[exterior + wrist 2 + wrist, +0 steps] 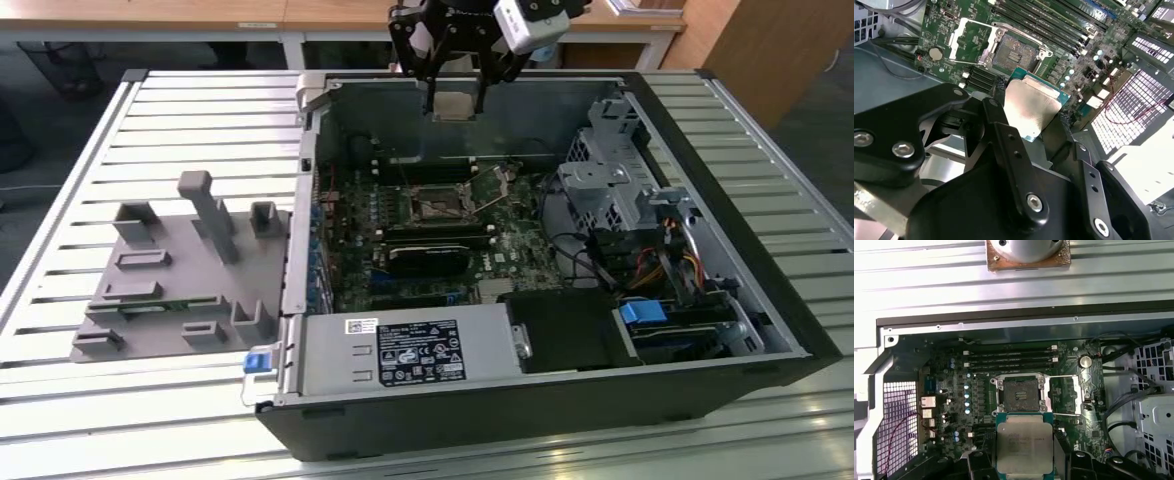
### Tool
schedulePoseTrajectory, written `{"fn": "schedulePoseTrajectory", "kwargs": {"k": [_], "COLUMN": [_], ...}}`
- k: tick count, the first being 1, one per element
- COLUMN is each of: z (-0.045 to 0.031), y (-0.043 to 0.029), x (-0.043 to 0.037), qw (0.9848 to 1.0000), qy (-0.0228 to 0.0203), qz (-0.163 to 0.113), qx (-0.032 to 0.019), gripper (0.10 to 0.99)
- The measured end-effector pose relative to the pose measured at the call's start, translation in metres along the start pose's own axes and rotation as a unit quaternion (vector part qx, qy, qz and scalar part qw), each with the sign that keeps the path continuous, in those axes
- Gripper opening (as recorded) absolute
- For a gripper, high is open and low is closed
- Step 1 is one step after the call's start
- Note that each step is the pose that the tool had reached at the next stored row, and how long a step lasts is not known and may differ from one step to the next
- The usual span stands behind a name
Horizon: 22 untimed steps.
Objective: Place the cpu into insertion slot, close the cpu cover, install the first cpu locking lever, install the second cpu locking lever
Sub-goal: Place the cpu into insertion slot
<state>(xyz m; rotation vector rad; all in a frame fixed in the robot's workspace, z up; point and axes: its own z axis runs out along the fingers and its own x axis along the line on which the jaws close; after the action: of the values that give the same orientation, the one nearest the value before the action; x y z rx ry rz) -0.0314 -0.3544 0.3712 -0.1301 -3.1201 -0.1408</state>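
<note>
Exterior view: claw (454,92) high over the open computer case (507,412).
It grips the cpu (1024,446) above the bare insertion slot (1020,396); the cpu cover (1081,397) seems flipped open.

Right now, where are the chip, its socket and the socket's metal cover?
cpu (1024,447): first wrist view, middle of its silver top.
insertion slot (1020,394): first wrist view, centre of the dark pin field.
cpu cover (1080,397): first wrist view, outer bar of the open frame.

The exterior view looks steeply down on the whole open computer case (534,300). Both wrist views look down close past the tool (1025,460) at the motherboard (954,390), sharing the insertion slot (1019,395) (1011,54).
</note>
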Motion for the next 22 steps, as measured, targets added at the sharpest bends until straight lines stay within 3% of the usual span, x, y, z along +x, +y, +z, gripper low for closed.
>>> {"fn": "schedulePoseTrajectory", "kwargs": {"k": [22], "z": [0.0006], "y": [-0.0001], "x": [0.0000], "qw": [0.9997], "qy": [-0.0020], "qz": [0.022], "qx": [-0.0004], "gripper": [0.541]}}
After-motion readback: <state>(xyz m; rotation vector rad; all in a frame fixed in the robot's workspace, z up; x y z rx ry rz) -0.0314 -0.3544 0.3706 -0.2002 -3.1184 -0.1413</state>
